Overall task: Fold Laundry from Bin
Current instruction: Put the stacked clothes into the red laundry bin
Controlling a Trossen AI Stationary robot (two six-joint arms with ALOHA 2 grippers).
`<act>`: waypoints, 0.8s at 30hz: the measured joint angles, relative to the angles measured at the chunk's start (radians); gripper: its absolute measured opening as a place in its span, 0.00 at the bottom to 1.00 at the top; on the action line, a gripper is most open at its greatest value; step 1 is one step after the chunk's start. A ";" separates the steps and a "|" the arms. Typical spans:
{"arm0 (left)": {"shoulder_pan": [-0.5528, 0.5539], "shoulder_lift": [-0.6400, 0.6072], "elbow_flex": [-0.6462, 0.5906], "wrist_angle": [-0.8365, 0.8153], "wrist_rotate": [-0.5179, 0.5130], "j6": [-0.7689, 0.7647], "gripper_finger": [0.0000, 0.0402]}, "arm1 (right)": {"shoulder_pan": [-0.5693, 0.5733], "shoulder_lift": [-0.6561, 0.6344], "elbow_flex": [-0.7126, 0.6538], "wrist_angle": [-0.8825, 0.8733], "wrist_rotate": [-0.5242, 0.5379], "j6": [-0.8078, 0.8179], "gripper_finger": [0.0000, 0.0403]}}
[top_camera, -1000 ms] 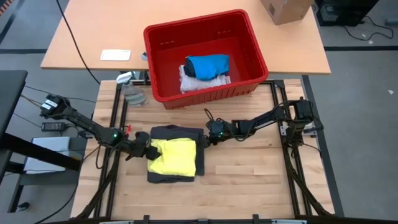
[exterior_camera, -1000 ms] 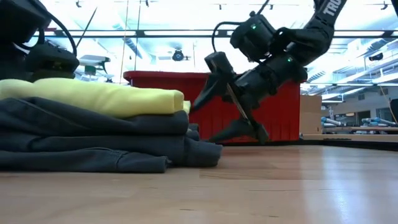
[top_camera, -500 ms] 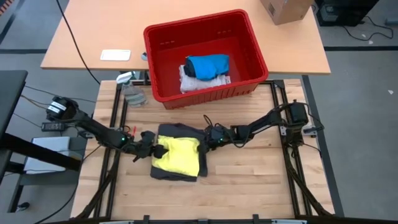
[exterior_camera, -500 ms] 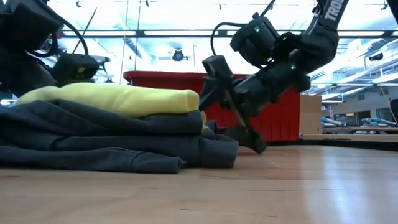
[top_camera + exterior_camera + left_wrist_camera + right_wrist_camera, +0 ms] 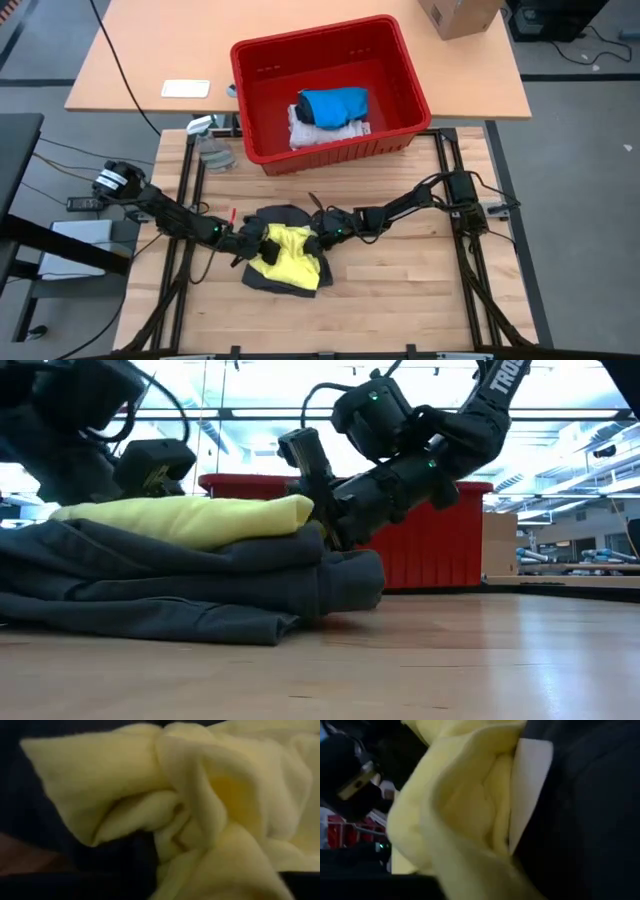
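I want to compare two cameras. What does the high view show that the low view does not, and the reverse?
Only the high view shows inside the red plastic bin: a blue folded garment on a white one. Only the low view shows the dark grey garment stacked in thick folds under the yellow garment. Both show the left gripper and the right gripper at that pile.

Grey floor (image 5: 570, 180) around a butcher-block worktable (image 5: 400, 290); beyond, tan desk (image 5: 150, 50) (cardboard box (image 5: 458, 15) at upper right). Bright ceiling lights (image 5: 250, 390) across the low view's top.
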 joint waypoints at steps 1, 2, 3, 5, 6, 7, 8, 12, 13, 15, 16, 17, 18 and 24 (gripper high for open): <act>0.006 -0.001 0.011 -0.005 0.005 0.024 0.33 | -0.001 -0.003 0.004 -0.012 -0.005 -0.008 0.40; 0.014 -0.005 0.022 -0.010 0.013 0.054 0.28 | -0.003 -0.008 0.005 -0.017 -0.011 -0.009 0.31; 0.022 -0.012 0.032 -0.011 0.024 0.094 0.24 | -0.007 -0.016 0.005 -0.023 -0.023 -0.010 0.24; 0.040 -0.036 0.058 -0.018 0.060 0.168 0.22 | -0.014 -0.043 0.005 -0.032 -0.058 -0.029 0.23; 0.051 -0.050 0.073 -0.023 0.078 0.194 0.22 | -0.019 -0.063 0.004 -0.041 -0.078 -0.035 0.23; 0.060 -0.063 0.088 -0.032 0.092 0.213 0.22 | -0.024 -0.090 0.003 -0.059 -0.093 -0.035 0.23; 0.067 -0.075 0.104 -0.042 0.099 0.231 0.22 | -0.028 -0.123 0.003 -0.089 -0.105 -0.036 0.23; 0.099 -0.120 0.191 -0.088 0.089 0.307 0.22 | -0.048 -0.290 0.003 -0.296 -0.116 -0.125 0.23; 0.109 -0.129 0.216 -0.090 0.083 0.330 0.22 | -0.054 -0.336 0.005 -0.355 -0.114 -0.155 0.23; 0.136 -0.138 0.279 -0.125 0.075 0.389 0.22 | -0.070 -0.421 0.009 -0.456 -0.105 -0.210 0.23; 0.153 -0.139 0.313 -0.143 0.074 0.430 0.22 | -0.079 -0.462 0.010 -0.500 -0.095 -0.238 0.23; 0.171 -0.139 0.347 -0.161 0.074 0.478 0.22 | -0.087 -0.502 0.010 -0.536 -0.084 -0.263 0.23; 0.189 -0.138 0.384 -0.185 0.074 0.534 0.22 | -0.097 -0.540 0.010 -0.567 -0.069 -0.288 0.23; 0.339 -0.126 0.605 -0.270 0.081 0.739 0.22 | -0.194 -0.735 0.013 -0.620 -0.023 -0.385 0.23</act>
